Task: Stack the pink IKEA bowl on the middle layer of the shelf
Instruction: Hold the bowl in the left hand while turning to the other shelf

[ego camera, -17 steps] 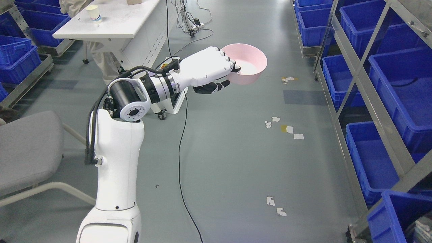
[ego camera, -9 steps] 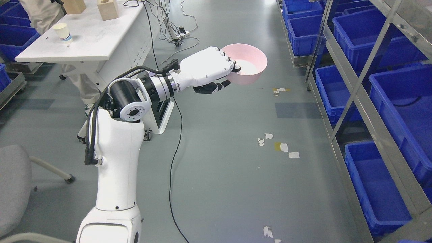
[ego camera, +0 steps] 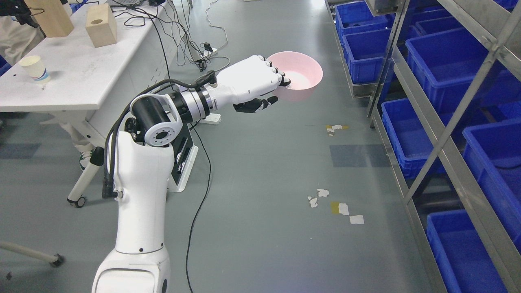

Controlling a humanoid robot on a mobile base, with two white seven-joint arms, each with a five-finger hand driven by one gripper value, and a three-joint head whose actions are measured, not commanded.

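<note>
My left hand [ego camera: 266, 87] is held out ahead of me over the floor, its fingers curled over the near rim of the pink bowl [ego camera: 299, 79] and its thumb under the wall. The bowl hangs upright in the air, its inside showing nothing in it. The metal shelf rack [ego camera: 443, 126] runs along the right side, its layers filled with blue bins [ego camera: 447, 61]. The bowl is well left of the rack. My right arm does not show.
A white table [ego camera: 77, 77] stands at the left with a paper cup [ego camera: 34, 69] and two wooden blocks [ego camera: 99, 24]. A person [ego camera: 14, 32] stands behind it. Cables [ego camera: 199, 195] trail over the grey floor. Torn tape scraps [ego camera: 336, 205] lie mid-floor.
The whole picture has shifted: floor, table and rack slide down the frame, so the camera has moved forward. The arm and the bowl keep the same place in the picture.
</note>
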